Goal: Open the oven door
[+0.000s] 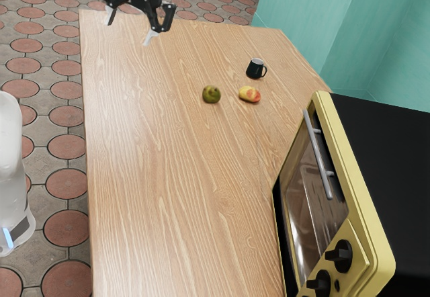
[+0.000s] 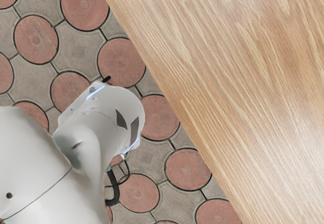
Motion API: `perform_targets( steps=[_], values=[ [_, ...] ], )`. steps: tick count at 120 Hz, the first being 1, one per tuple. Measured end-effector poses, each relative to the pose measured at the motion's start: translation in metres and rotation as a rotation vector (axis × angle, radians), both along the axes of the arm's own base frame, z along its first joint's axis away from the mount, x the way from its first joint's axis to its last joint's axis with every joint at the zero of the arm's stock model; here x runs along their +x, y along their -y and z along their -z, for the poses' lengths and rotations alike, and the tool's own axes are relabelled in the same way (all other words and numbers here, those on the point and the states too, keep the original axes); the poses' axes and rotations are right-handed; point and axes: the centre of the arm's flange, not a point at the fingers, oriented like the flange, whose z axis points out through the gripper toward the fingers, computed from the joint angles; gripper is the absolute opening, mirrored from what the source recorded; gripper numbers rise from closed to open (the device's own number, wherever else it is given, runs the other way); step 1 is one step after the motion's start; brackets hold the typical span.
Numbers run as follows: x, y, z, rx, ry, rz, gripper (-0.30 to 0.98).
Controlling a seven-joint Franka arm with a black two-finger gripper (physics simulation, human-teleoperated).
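Oven door (image 1: 310, 199) stands closed in the front of the yellow-framed oven (image 1: 383, 243), at the exterior view's right, on the wooden table (image 1: 161, 169); its long grey handle (image 1: 320, 159) runs along one edge, and black knobs (image 1: 339, 255) sit on the panel beside it. The gripper (image 1: 127, 33) is at the exterior view's top, toward the left, well apart from the door and handle; its two fingers stand wide, with nothing between them. Well away from it on the table are a dark green fruit (image 1: 211, 95), a yellow-and-red fruit (image 1: 249, 95) just beside that, and a black mug (image 1: 254, 69) near both, upright, its handle toward the exterior view's right. Teal walls (image 1: 302, 25) rise behind the table; the floor (image 1: 44, 169) is laid with round reddish tiles set in grey. In the wrist view the arm's white base (image 2: 101, 127) stands beside the table's edge, over that same floor.
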Motion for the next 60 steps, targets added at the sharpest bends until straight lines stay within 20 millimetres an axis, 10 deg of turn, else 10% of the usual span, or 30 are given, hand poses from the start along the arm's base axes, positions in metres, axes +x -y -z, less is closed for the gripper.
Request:
perform_targets(
  steps=[30,47,60],
  values=[
    [0.028,0.065,-0.025,0.115,0.135,-0.344,0.69],
    [0.074,0.211,-0.036,0.138,0.227,-0.257,0.69],
    [0.09,0.274,-0.012,0.102,0.271,-0.262,0.69]
  ],
)
